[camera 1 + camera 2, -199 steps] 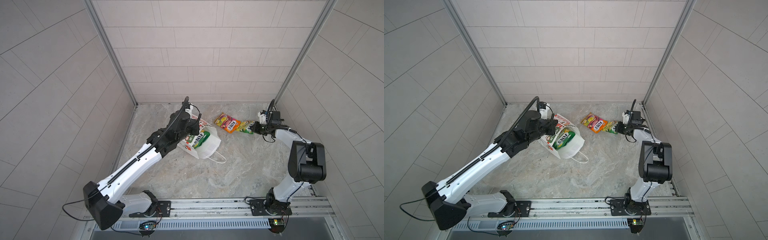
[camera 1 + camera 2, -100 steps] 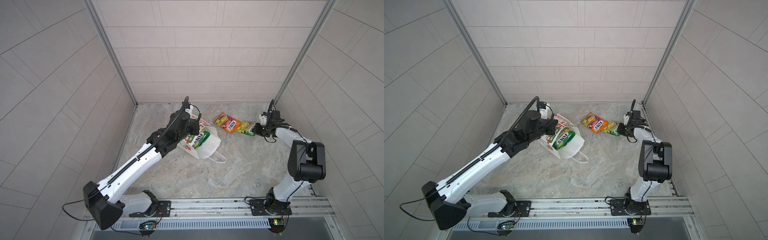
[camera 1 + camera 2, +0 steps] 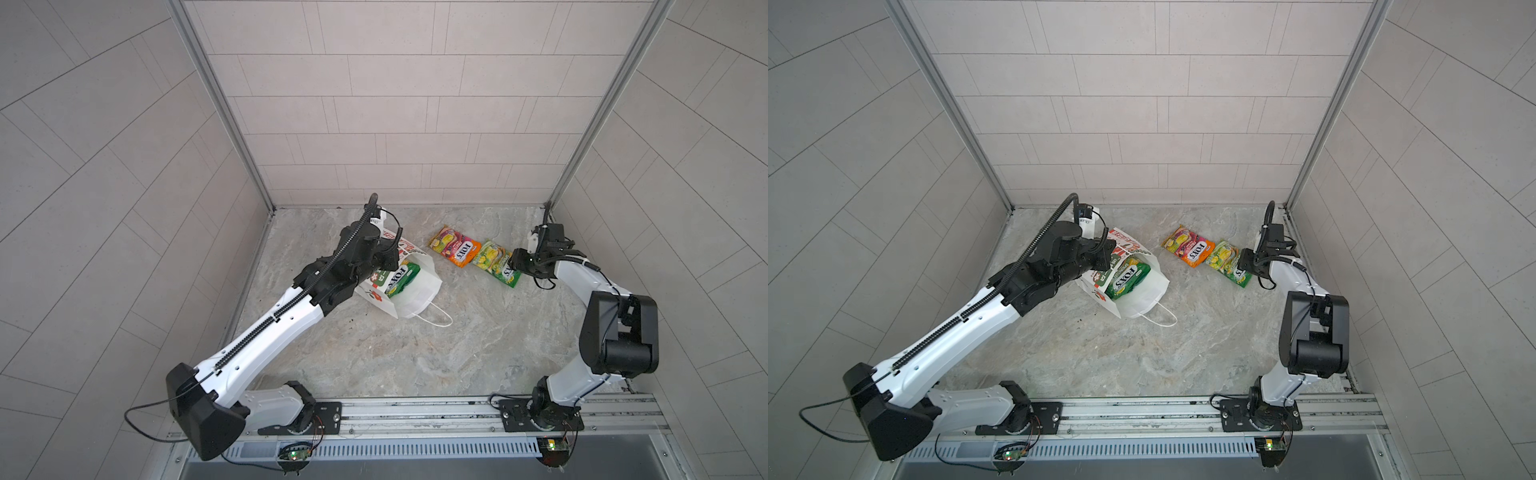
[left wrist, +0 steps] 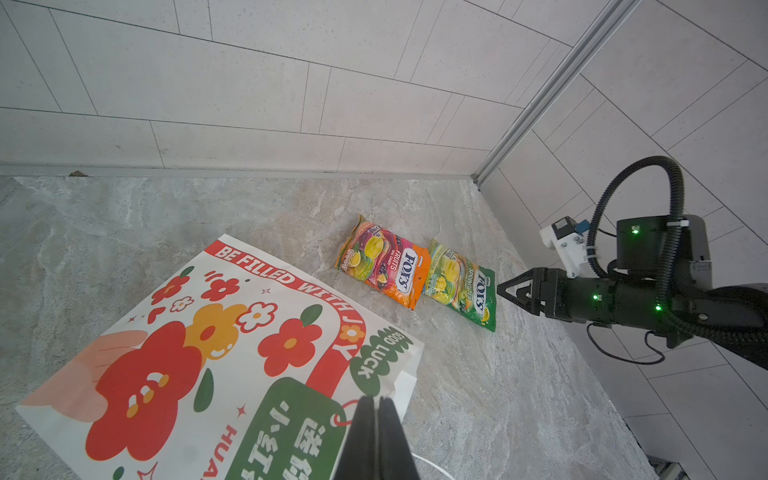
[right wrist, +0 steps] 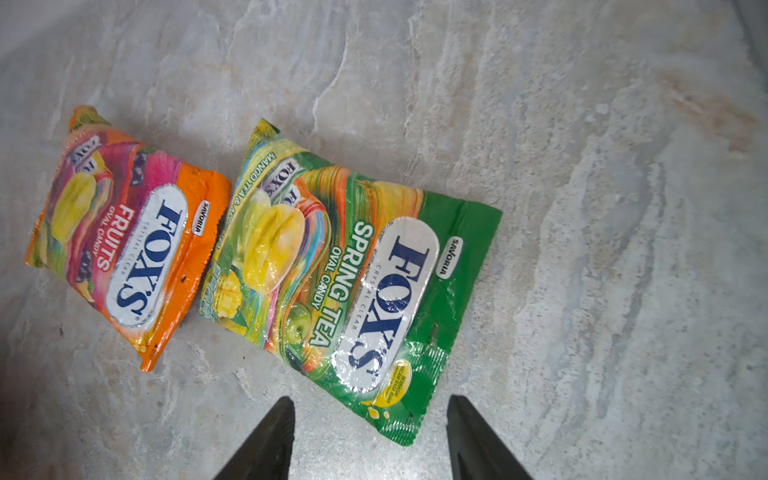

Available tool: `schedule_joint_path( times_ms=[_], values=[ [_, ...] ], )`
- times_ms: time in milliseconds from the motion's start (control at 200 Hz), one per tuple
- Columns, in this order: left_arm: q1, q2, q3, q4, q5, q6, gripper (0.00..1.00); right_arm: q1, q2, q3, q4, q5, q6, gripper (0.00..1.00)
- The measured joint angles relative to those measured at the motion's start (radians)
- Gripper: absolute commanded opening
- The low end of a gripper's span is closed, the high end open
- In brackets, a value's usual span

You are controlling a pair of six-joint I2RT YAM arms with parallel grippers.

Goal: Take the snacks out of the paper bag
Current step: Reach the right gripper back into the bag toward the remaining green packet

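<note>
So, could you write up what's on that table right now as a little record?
Paper bag: lying on its side, mouth open
Inside it: at least one green FOX'S pouch
On the table: orange Fruits pouch beside Spring Tea pouch
Left gripper: shut on the bag's rim
Right gripper: open, empty, near Spring Tea pouch

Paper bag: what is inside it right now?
A green-yellow FOX'S pouch shows in the open mouth of the paper bag. Anything deeper or beneath it is hidden by the bag's paper and the left arm, so I cannot count the rest.
</note>
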Motion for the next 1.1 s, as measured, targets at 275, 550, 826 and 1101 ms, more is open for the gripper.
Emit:
schedule_joint_path(
  times_ms=[275, 550, 826, 1101],
  values=[
    [0.0, 0.0, 0.0, 0.0, 0.007, 0.0, 0.0, 0.002, -0.147, -0.085, 0.066, -0.14, 0.064, 0.61],
    [0.0, 0.0, 0.0, 0.0, 0.018, 0.0, 0.0, 0.082, -0.26, -0.181, 0.193, -0.358, 0.145, 0.61],
    [0.0, 0.0, 0.0, 0.0, 0.019, 0.0, 0.0, 0.32, -0.331, -0.208, 0.253, -0.454, 0.137, 0.61],
    [0.0, 0.0, 0.0, 0.0, 0.02, 0.0, 0.0, 0.537, -0.382, -0.261, 0.324, -0.417, 0.11, 0.6]
  ],
)
